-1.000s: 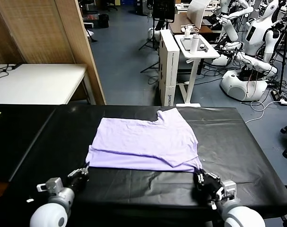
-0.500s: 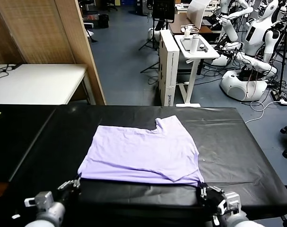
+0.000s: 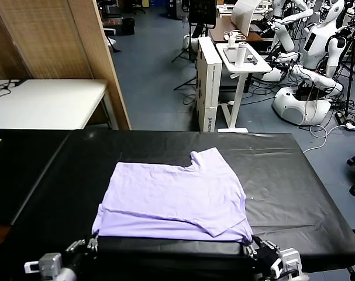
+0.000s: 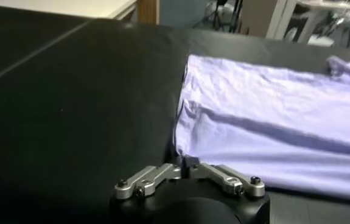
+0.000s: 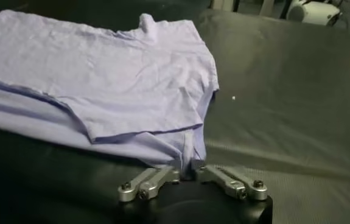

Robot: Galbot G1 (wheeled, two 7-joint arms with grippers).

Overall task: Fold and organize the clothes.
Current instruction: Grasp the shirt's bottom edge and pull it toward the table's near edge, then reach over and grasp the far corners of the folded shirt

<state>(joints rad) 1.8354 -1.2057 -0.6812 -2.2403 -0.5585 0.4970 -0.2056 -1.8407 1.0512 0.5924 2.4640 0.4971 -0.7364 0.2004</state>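
The lavender T-shirt [image 3: 177, 196] lies folded on the black table [image 3: 282, 175], with a sleeve flap on its far right side. My left gripper [image 3: 94, 241] is open at the shirt's near left corner at the table's front edge; in the left wrist view the gripper [image 4: 184, 163] is at the shirt's [image 4: 272, 122] corner. My right gripper [image 3: 250, 244] is open at the near right corner; in the right wrist view the gripper [image 5: 188, 165] is at a fold of the shirt [image 5: 101, 85].
A white table [image 3: 42, 102] and a wooden partition [image 3: 60, 41] stand at the far left. A white stand [image 3: 241, 58] with a bottle, boxes and other robots [image 3: 312, 64] stand beyond the table's far edge.
Both grippers have pulled back toward the table's front edge, dragging the shirt nearer to me by its near corners.
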